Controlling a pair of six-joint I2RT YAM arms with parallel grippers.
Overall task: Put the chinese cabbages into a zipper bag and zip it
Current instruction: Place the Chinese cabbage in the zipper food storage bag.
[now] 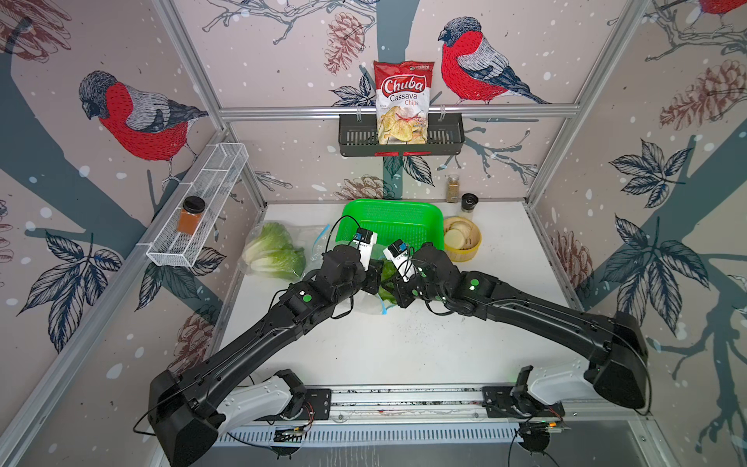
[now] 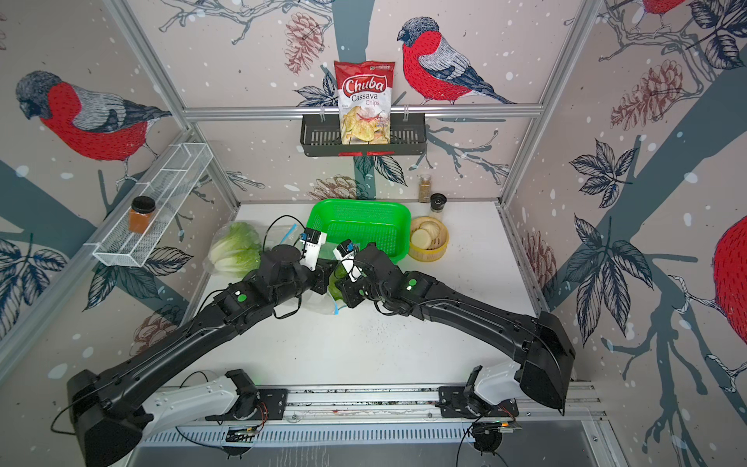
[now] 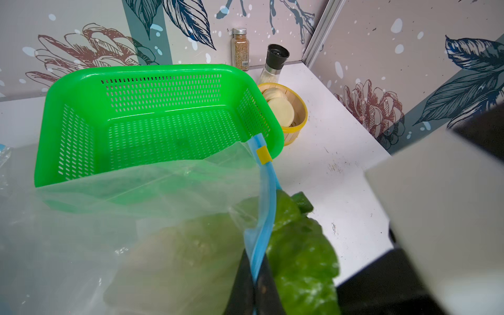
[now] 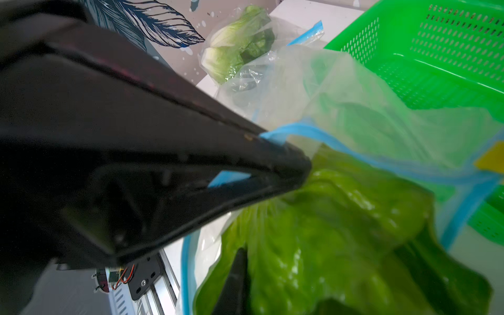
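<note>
- The left gripper (image 3: 255,270) is clamped on the blue zip rim (image 3: 268,191) of the zipper bag (image 3: 163,191), holding the mouth up at mid-table, just near of the green basket (image 3: 136,71). It pinches only a thin strip, so a tug from inside could pull the rim free and let the mouth collapse.
- The cabbage in play (image 3: 300,245) lies half in. Its pale stalk end shows through the plastic, while its dark leafy end spills out over the rim toward the right.
- The right gripper (image 1: 398,293) is at that leafy end. One finger (image 4: 236,270) shows beside the leaves, but I cannot tell whether the jaws grip the cabbage or stand apart from it. If it lets go here, the head may slide back out onto the table (image 1: 404,351).
- Leaves across the rim are the main zipping hazard. They could jam the yellow slider (image 3: 264,155) or be crushed in the track, leaving a gap.
- The two wrists are crowded together, so a push deeper risks the grippers knocking each other or shoving the bag against the basket.
- Two more cabbages (image 1: 273,252) lie far left in what looks like a separate clear bag. Zipping this one would likely leave the load split between two bags.
</note>
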